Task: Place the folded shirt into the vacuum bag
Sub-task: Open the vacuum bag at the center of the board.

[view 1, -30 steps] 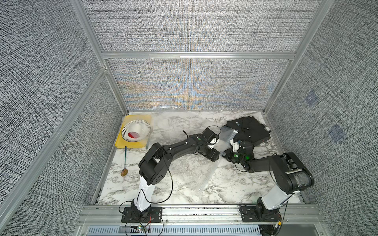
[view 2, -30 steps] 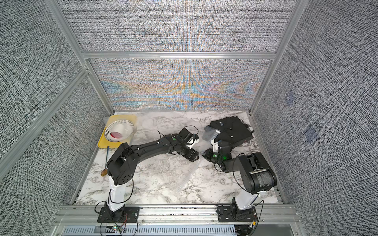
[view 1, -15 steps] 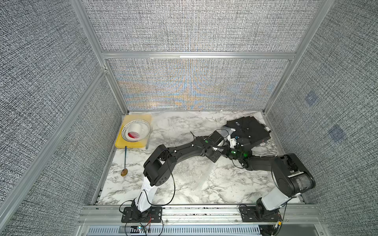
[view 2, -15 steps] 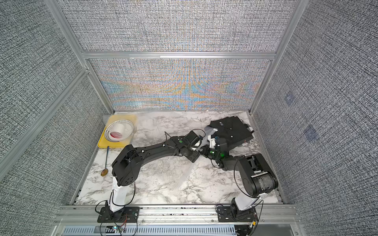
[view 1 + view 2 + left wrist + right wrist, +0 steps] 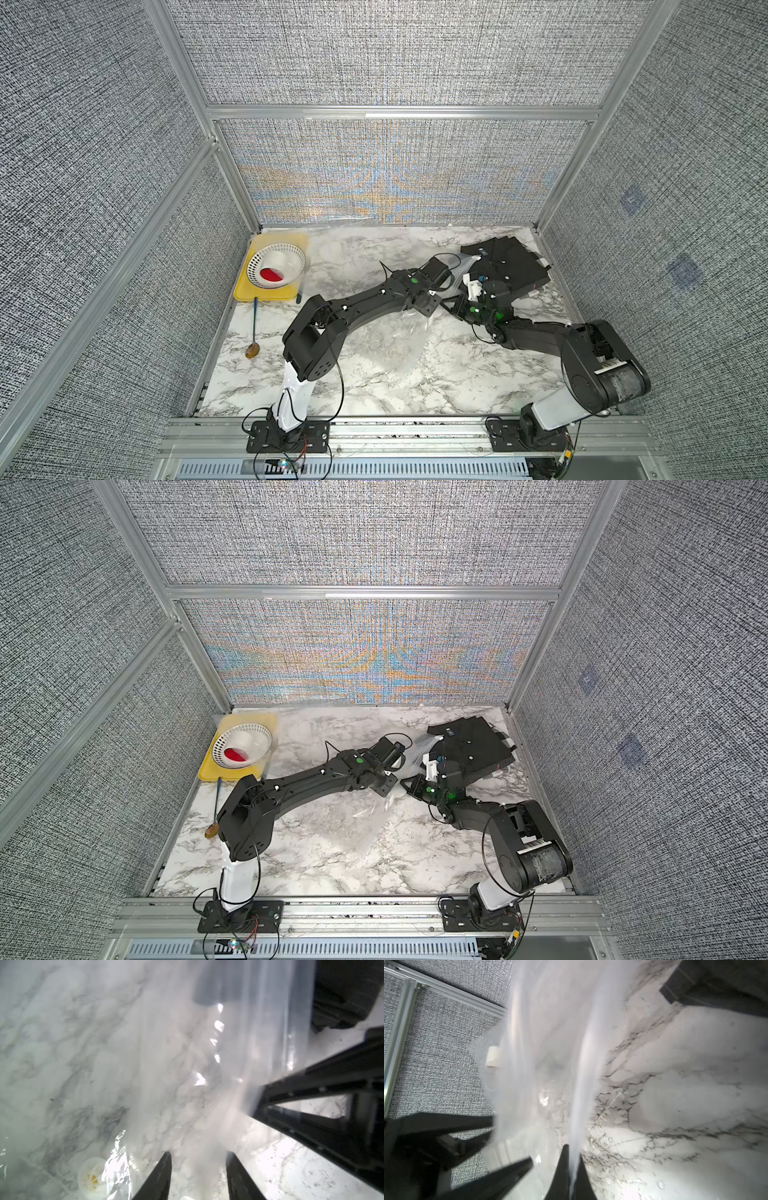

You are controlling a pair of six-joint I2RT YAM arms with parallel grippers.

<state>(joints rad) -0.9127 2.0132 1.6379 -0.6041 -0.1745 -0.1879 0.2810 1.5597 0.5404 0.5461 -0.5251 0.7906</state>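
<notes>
While the black folded shirt (image 5: 505, 266) lies flat in the far right corner of the white marble bench (image 5: 374, 395), wholly outside the clear, crinkly plastic vacuum bag (image 5: 409, 332), the task looks to be at its opening stage: the bag is being taken up and nothing is inside it. The right gripper (image 5: 572, 1153) is clamped tight on a fold of the film. The left gripper (image 5: 199, 1154) has its jaws about half apart, with film running between them but not visibly pinched. The bag sits just beside the shirt's near left edge, partly lifted off the marble. Its long axis runs diagonally from that corner toward the bench's middle. Its small round white valve disc (image 5: 90, 1178) shows close to the left gripper. Which end is the mouth cannot be told for sure. What seems left is to spread the mouth and slide the shirt in.
</notes>
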